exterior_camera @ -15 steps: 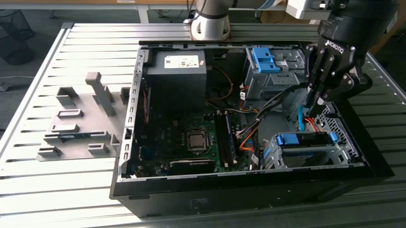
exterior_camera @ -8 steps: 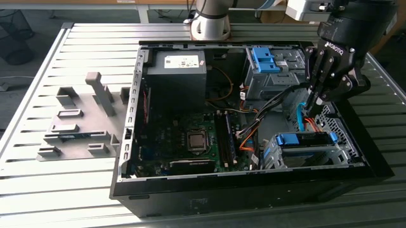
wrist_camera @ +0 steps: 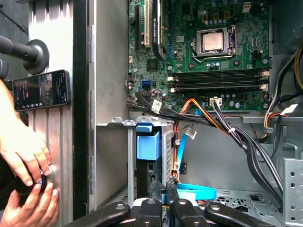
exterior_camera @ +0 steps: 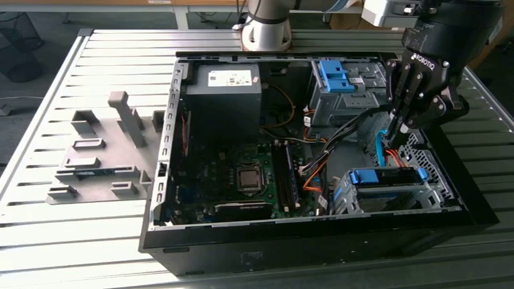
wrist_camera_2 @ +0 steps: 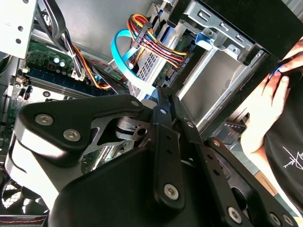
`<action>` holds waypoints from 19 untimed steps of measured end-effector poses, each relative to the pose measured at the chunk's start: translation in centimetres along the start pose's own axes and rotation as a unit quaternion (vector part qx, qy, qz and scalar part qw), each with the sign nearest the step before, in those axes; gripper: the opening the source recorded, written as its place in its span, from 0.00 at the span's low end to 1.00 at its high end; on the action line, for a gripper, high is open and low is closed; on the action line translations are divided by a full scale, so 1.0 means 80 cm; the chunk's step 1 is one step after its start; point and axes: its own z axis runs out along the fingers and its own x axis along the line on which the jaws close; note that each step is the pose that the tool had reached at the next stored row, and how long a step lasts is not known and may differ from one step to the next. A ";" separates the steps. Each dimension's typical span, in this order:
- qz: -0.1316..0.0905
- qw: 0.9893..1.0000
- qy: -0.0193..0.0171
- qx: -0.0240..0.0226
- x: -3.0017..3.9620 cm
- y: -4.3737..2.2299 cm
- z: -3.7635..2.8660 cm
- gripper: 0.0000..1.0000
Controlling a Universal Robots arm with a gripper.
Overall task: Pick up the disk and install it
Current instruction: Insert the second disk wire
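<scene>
Leftmost in the exterior view, one grey fixture (exterior_camera: 100,153) on the slatted table (exterior_camera: 80,241). Next, one open computer case (exterior_camera: 321,220) with two blue-framed bays at its right side, one far (exterior_camera: 331,75), one near. Seated in the near right cage, the disk (exterior_camera: 387,177) (wrist_camera: 148,144). Just beyond it, inside the case, one gripper (exterior_camera: 395,137) (wrist_camera_2: 158,92) (wrist_camera: 163,191), jaws clenched together. In the first wrist view, two hands (wrist_camera: 23,151) and one phone (wrist_camera: 41,90) outside the case.

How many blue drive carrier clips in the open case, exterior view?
2. One blue clip tops the far drive cage beside the robot's base; the other blue clip sits on the near drive cage, just below the gripper. Cables and the arm may hide more.
</scene>
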 end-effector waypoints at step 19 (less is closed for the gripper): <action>-0.002 0.998 -0.067 -0.002 0.0100 0.0002 0.0033 0.16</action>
